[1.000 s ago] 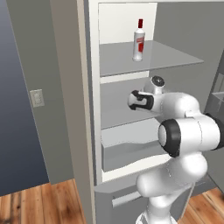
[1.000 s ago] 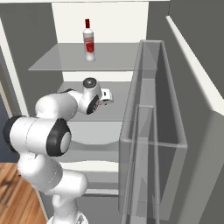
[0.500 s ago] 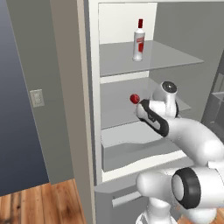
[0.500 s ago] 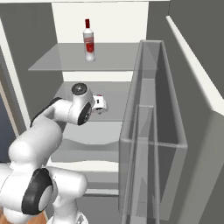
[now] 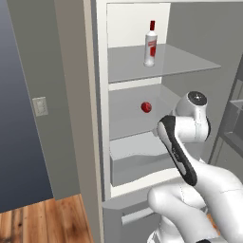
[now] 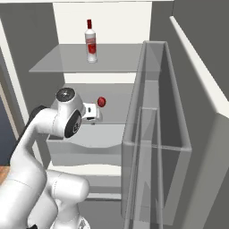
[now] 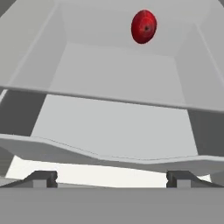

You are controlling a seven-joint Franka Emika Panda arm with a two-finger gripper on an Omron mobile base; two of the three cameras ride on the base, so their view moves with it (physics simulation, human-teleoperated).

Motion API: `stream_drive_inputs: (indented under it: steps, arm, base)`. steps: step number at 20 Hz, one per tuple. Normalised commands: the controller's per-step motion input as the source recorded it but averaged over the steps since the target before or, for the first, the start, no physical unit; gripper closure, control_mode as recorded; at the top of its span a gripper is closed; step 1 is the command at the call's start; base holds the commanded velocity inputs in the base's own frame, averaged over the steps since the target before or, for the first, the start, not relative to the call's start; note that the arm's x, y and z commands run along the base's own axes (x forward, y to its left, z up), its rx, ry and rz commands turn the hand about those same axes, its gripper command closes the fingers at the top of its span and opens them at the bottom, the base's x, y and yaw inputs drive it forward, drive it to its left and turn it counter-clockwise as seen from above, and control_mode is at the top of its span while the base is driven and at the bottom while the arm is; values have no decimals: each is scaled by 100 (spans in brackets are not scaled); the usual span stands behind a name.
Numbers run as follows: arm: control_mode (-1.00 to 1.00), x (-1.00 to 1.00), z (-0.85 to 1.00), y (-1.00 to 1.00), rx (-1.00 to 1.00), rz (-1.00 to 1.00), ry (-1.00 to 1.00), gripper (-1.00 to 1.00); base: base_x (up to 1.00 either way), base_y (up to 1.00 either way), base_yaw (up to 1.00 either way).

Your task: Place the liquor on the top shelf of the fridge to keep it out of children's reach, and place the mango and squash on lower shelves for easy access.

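since a second ago my arm has pulled back, leaving the mango (image 5: 146, 107) on a lower shelf (image 5: 128, 124), liquor (image 5: 150, 43) up top; tool (image 7: 109, 178) wide open, empty. i fear the round fruit rolling off, or my elbow clipping the drawer (image 5: 142, 163)

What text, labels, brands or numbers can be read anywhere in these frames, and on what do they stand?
Nothing is readable.
The liquor on the top shelf has a red label, but any print on it is too small and blurred to read.
The fridge walls, the mango and the wall switch bear no text.
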Motion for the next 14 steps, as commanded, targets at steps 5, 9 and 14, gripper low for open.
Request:
stream_drive_inputs:
  steps: [5, 9, 14]
  arm:
    - [-100, -41, 66, 16, 0, -4, 0, -100]
    - [-100, -48, 70, 15, 0, -6, 0, -100]
    - [-100, -59, 62, 0, 0, -3, 0, -100]
  base:
    - [0, 0, 0]
    - [0, 0, 0]
    - [0, 0, 0]
